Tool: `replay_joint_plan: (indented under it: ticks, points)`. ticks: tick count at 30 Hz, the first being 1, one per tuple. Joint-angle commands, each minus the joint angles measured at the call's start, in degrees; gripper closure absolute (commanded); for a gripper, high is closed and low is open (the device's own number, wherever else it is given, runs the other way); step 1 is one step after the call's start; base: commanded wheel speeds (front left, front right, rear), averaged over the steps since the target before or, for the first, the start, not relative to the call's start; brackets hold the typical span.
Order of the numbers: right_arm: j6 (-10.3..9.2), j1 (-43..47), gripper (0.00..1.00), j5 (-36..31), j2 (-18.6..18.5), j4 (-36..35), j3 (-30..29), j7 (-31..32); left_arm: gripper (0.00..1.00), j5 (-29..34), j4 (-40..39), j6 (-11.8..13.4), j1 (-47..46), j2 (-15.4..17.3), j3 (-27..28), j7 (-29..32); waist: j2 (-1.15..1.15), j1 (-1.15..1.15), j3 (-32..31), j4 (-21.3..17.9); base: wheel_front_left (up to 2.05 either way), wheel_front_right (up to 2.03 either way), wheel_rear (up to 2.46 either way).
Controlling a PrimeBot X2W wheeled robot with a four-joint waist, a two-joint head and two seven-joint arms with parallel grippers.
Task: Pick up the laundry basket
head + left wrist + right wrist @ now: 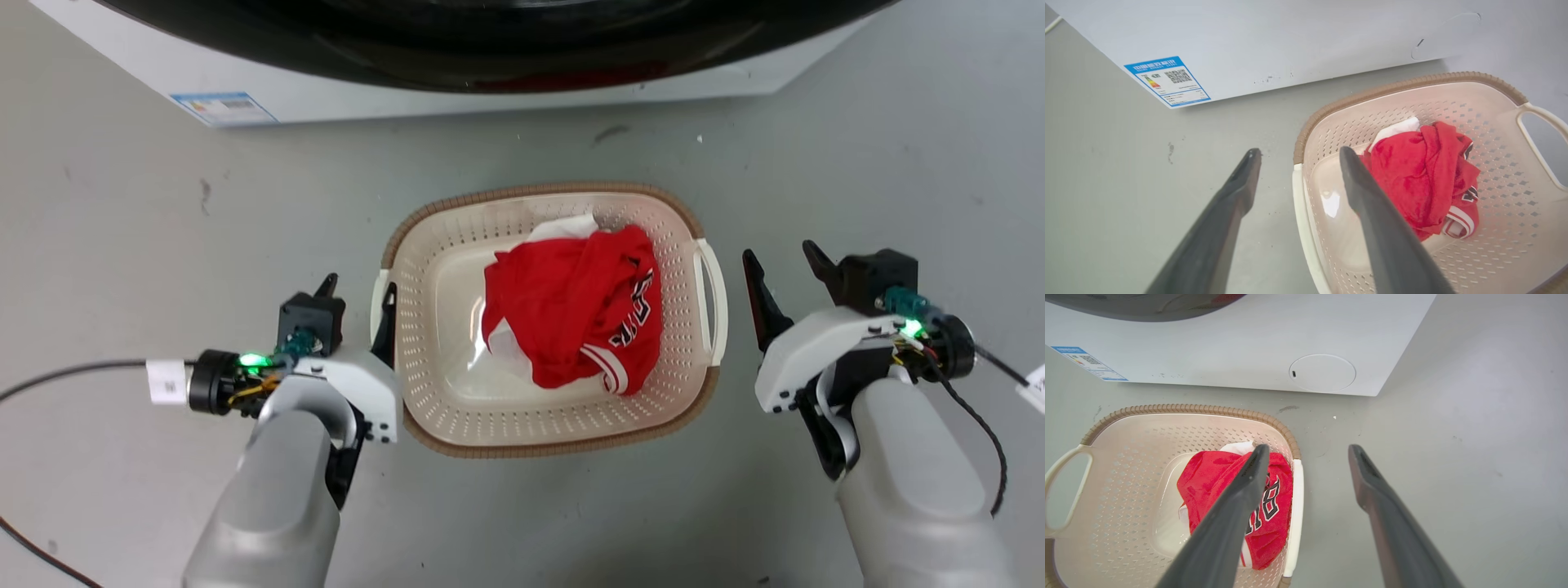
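left hand (359, 291), right hand (777, 251) spread, flanking one laundry basket (539, 194); one red garment (571, 310) inside

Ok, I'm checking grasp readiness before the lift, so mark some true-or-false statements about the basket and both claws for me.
1. The laundry basket holds a red garment. True.
2. The left claw is shut. False: it is open, its fingers either side of the basket's left handle.
3. The basket stands on the floor before a white washing machine. True.
4. The right claw grips the right handle. False: it is open, clear of that handle in the head view.
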Motion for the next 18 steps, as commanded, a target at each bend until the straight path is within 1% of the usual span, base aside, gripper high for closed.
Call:
replay_joint_plan:
  ticks: [1, 4, 9, 12, 16, 18]
  points:
    - [-0.03, -2.24, 0.0, 1.94, -0.08, 2.15, 0.45, 0.69, 0.0, -0.27, 2.32, -0.2, -2.25, 0.41, 0.06, 0.43, 0.0, -0.01, 2.76, -0.58, 0.0, 0.0, 0.0]
    - [-0.04, -5.2, 0.0, 3.42, -0.1, 6.6, 1.1, 1.6, 0.0, -0.45, 7.48, -0.45, -5.36, 0.55, -0.16, 1.54, 0.0, -0.01, 4.28, -0.62, 0.0, 0.0, 0.0]
    - [-0.04, -10.01, 0.0, 5.5, -0.08, 12.71, 2.77, 2.52, 0.0, -0.62, 13.69, -1.37, -10.6, 0.8, -0.92, 3.35, 0.0, -0.01, 7.34, -0.4, 0.0, 0.0, 0.0]
    - [-0.04, -12.74, 0.0, 6.95, -0.08, 16.19, 4.16, 3.86, 0.0, -0.55, 16.58, -2.13, -13.63, 0.65, -1.85, 4.74, 0.0, -0.01, 9.01, -0.03, 0.0, 0.0, 0.0]
    - [-0.03, -16.34, 0.0, 10.7, -0.08, 20.39, 6.3, 6.82, 0.0, -0.17, 20.29, -3.26, -17.29, 0.58, -3.67, 8.13, 0.0, -0.01, 10.79, 0.39, 0.0, 0.0, 0.0]
    - [-0.03, -17.91, 0.0, 10.92, -0.08, 22.61, 7.2, 8.27, 0.0, -0.53, 21.64, -3.6, -18.67, 0.44, -4.29, 9.36, 0.0, -0.01, 11.45, 0.51, 0.0, 0.0, 0.0]
